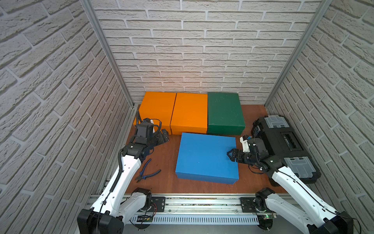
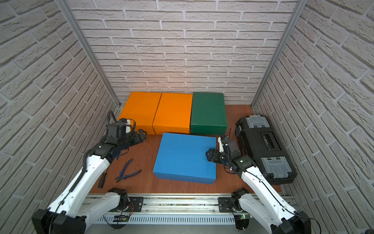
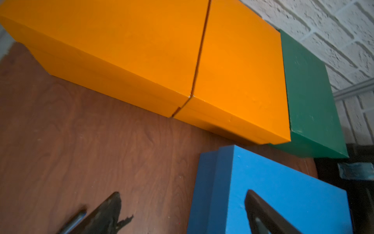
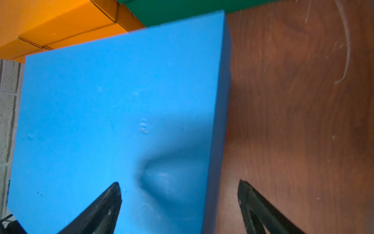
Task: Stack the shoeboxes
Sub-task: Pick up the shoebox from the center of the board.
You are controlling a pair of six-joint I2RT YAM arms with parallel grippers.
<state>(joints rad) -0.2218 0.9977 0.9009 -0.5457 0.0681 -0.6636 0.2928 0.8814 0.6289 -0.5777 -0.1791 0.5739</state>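
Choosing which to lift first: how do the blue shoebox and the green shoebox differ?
The blue shoebox lies nearer the front, long side crosswise; the green shoebox sits at the back wall beside an orange shoebox, long side front-to-back. The blue shoebox has a dent on top; the green shoebox's top looks flat. Both are closed and rest on the table, unstacked.

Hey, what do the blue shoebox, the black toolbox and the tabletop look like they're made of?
Blue shoebox: probably cardboard, matte painted finish; its lid shows a soft dent and nicks.
Black toolbox: seemingly moulded plastic, slight sheen, with translucent grey lids.
Tabletop: wood or wood-look laminate; brown grain and fine scratches show.
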